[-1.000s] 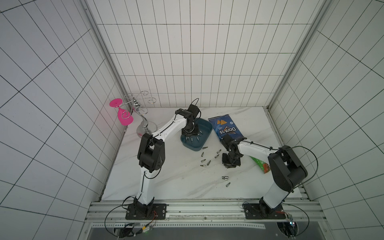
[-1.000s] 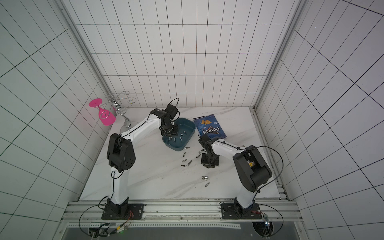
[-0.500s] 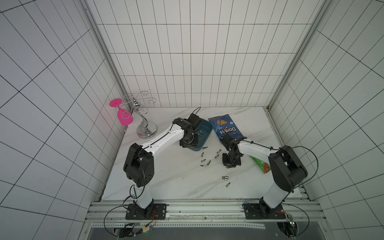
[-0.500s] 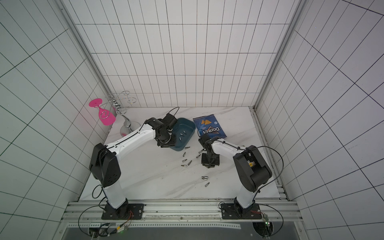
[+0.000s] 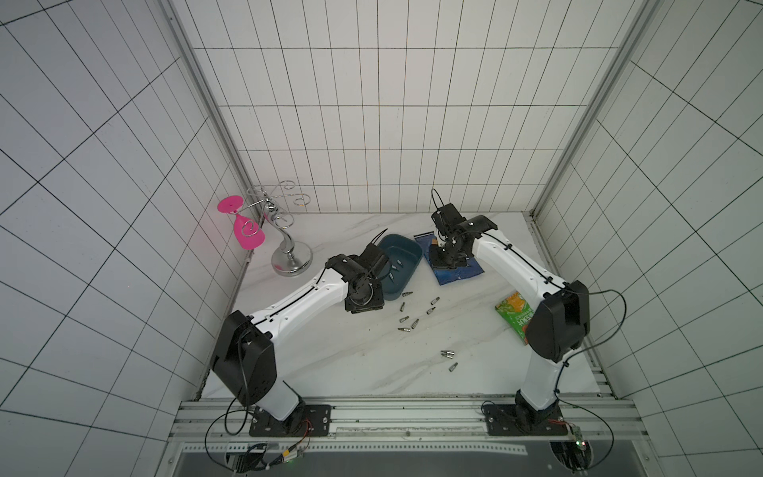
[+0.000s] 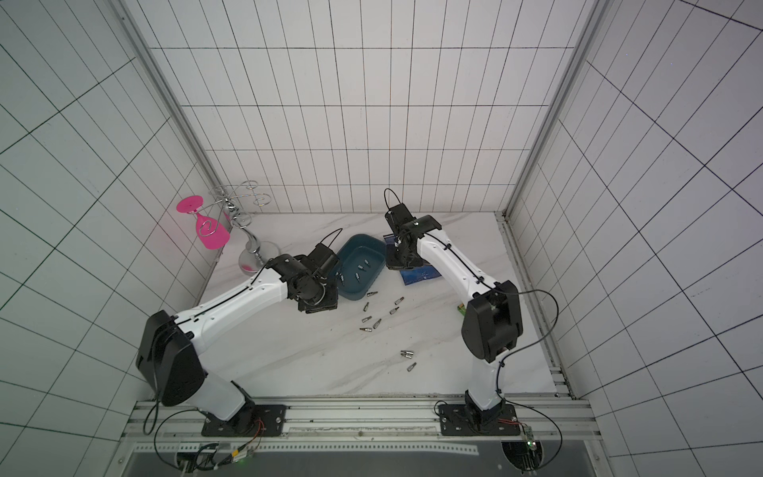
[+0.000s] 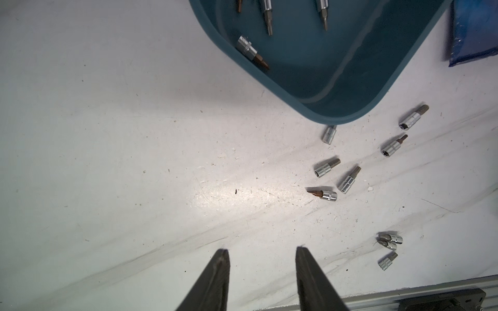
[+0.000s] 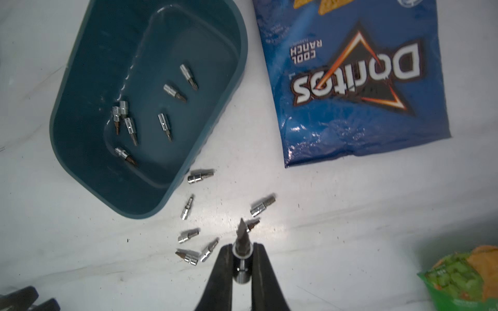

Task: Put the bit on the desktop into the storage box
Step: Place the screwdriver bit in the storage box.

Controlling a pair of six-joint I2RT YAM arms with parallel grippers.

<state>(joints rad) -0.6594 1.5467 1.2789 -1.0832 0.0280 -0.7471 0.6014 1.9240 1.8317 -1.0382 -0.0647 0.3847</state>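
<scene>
Bit [image 8: 241, 233] sits pinched in the right gripper [image 8: 243, 249], held above the counter [image 8: 336, 215] to go into the storage box [image 5: 406, 247] at its 9 o'clock; the left gripper [image 7: 262, 250] hangs half open, empty.

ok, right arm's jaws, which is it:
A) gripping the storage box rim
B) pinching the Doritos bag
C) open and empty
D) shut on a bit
D: in the right wrist view a bit sits clamped between the right jaws with its tip sticking out past them. It is clear of the Doritos bag and the storage box.
</scene>
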